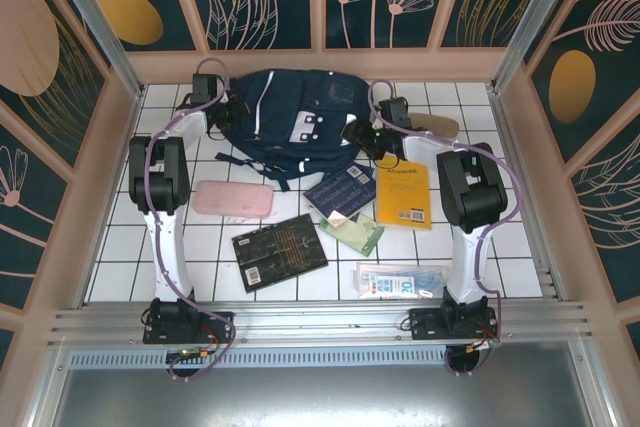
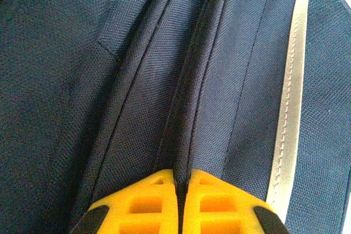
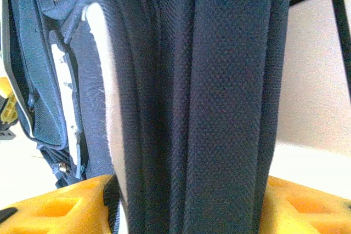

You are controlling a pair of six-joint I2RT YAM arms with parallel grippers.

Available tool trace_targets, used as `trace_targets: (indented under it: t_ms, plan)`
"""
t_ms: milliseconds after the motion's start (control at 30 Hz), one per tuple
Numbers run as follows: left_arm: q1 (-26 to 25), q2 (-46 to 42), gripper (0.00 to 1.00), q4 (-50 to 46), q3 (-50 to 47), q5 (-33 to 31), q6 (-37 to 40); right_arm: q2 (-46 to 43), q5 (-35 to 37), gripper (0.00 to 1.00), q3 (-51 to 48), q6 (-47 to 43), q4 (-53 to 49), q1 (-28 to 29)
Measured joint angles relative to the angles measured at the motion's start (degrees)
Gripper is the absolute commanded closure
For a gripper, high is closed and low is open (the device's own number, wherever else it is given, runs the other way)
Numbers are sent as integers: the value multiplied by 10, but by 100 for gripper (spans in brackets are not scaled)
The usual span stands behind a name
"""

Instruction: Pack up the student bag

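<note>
Lying flat: navy student bag (image 1: 285, 107) w/ white stripes, grey patches.

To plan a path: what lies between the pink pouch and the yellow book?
Top view: a dark blue book lies between the pink pouch and the yellow book.

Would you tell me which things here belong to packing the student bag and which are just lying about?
In the job: student bag; left pincer, shut on its seam; right pincer, around its edge.
Lying about, maybe for packing: pink pouch, black book, navy book, yellow book, green packet, tan case.
</note>
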Motion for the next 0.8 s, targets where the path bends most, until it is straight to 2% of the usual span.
trace_targets:
  t_ms: [167,333,400,467,533,667,800]
  plan:
    - [0,-71,100,21,-74,-3,-43,32,-10,48,64,-19,-36,-17]
    - [0,-169,100,41,-162,-1,-113,96,-34,48,195,-39,-83,-38]
    - [0,-201,100,49,-188,3,-146,134,-42,40,272,-41,-107,-45]
    - [-1,-231,100,59,-212,7,-180,178,-45,20,354,-47,-124,-52]
    - [-4,-253,100,68,-231,9,-212,214,-39,7,422,-52,-141,-56]
    - [-15,-281,100,83,-250,13,-266,237,2,1,485,-64,-181,-62]
    - [-23,-288,100,101,-250,13,-311,205,69,7,457,-79,-212,-59]
